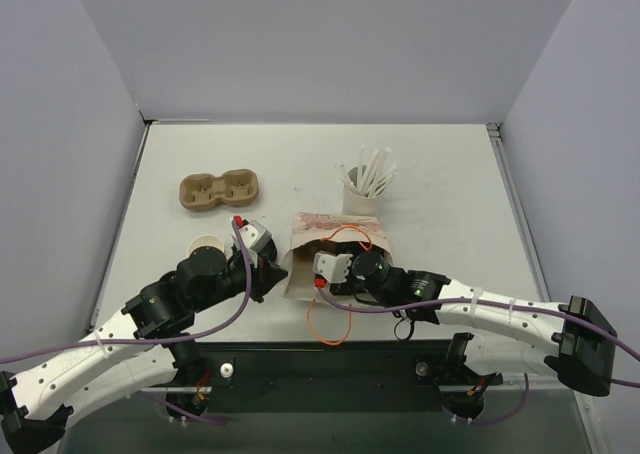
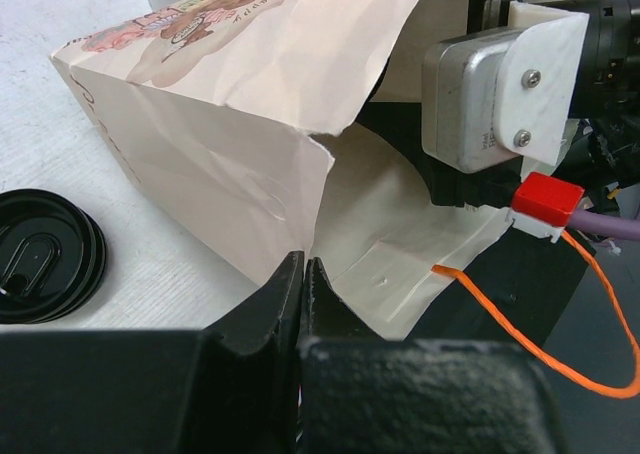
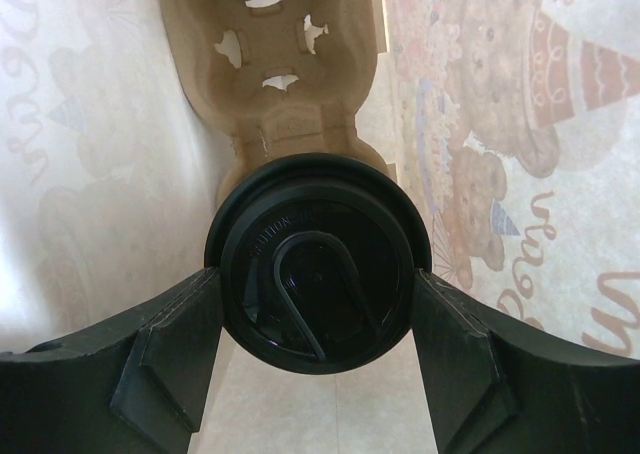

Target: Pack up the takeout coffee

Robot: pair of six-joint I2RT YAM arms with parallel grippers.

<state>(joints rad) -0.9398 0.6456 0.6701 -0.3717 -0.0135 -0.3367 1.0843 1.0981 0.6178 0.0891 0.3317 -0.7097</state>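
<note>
On the white table the paper bag lies on its side, its mouth towards the arms. From above, its inside is hidden, and so are the right arm's fingertips, which reach in through the mouth. The bag is thin, creased cream paper printed with teddy bears, and the print shows through its walls from within. An orange cord handle loops out at the mouth. The left gripper is closed, its black jaws pinching the left side edge of the bag's mouth. The right gripper is deep in the bag, its fingers spread fairly wide and clamped on either side of the coffee. Only the coffee's round, glossy black lid with its raised oval tab shows, and the cup below is hidden. Just beyond it in the bag is a moulded brown pulp carrier with ragged cut-outs. Whether the cup sits in it cannot be told. Loose black lids, ridged and cut off by the frame, lie on the table beside the bag.
</note>
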